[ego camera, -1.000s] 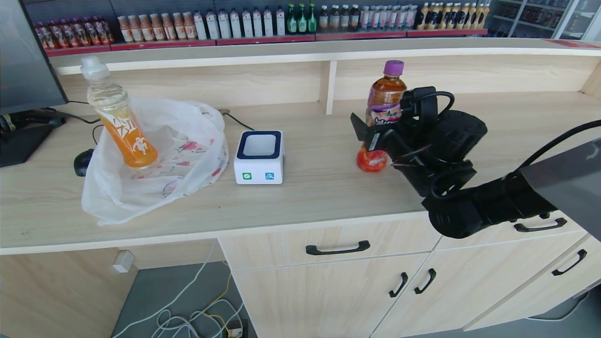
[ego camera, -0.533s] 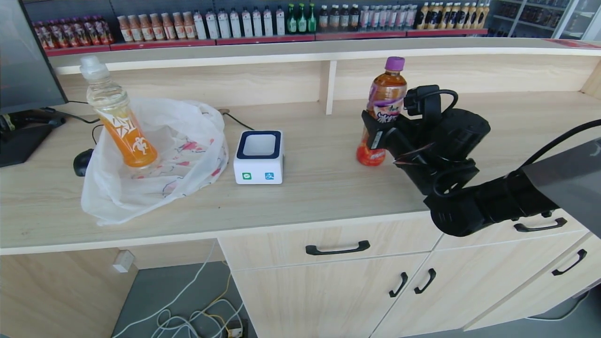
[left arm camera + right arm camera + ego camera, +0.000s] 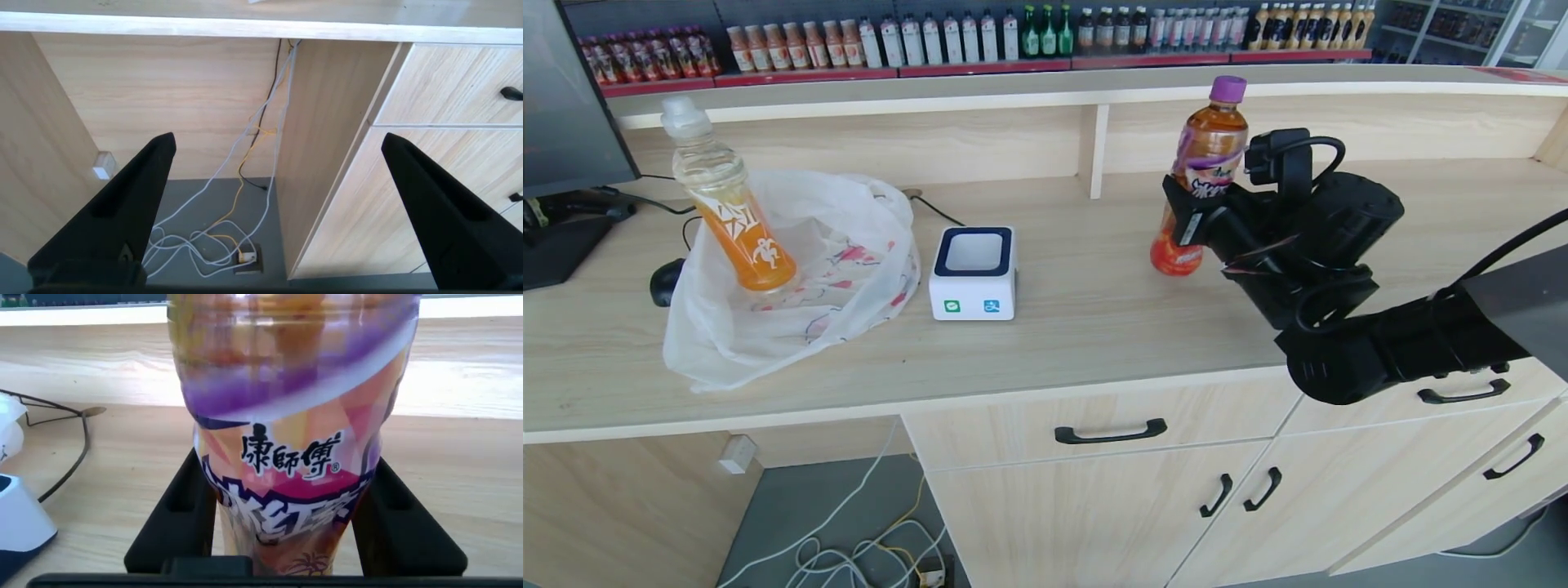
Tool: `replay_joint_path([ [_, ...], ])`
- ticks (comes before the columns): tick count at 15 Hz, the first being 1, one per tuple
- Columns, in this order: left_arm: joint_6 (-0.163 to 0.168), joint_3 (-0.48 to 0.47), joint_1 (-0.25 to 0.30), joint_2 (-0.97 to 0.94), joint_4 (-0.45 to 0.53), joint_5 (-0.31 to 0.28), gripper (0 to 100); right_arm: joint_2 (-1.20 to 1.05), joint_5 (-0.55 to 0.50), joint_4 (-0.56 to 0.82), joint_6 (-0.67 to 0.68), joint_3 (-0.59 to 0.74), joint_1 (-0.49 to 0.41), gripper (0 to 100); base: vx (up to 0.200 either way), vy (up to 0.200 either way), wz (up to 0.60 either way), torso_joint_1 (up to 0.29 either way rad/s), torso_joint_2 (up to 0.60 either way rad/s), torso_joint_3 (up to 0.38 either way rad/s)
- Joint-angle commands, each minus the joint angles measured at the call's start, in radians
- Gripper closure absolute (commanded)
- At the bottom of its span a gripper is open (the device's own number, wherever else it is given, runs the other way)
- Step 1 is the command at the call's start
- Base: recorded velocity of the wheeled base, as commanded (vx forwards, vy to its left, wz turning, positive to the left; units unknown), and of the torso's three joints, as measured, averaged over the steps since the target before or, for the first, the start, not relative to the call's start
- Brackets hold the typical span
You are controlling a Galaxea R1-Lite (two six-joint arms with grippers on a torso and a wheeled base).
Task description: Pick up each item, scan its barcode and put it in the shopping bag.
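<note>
Clamping the tea bottle [image 3: 1207, 139] at its label, the 2 fingers [image 3: 176, 514] of the right gripper [image 3: 1187, 211] flank it.

We make out a line of dark characters with a small registered mark on the wrap label of the purple-capped tea bottle [image 3: 290, 457], well to the right of the payment scanner [image 3: 974, 273]. Larger lettering sits below them, partly cut off. The scanner's front face carries two small square logos, one green and one blue. Left of the scanner, the orange drink bottle [image 3: 731, 204] bears white stylised lettering and a running figure. We cannot read the print on the shopping bag [image 3: 849, 269], nor the labels of the shelf bottles [image 3: 980, 39] behind the scanner.
</note>
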Motion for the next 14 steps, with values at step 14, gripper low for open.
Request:
replay_joint_path([
  [14, 0.000, 0.000, 0.000, 0.001, 0.000, 0.000, 0, -0.412, -0.001, -0.202, -0.084, 0.563, 0.077, 100, 0.000, 0.000, 0.00, 0.000, 0.00, 0.000],
])
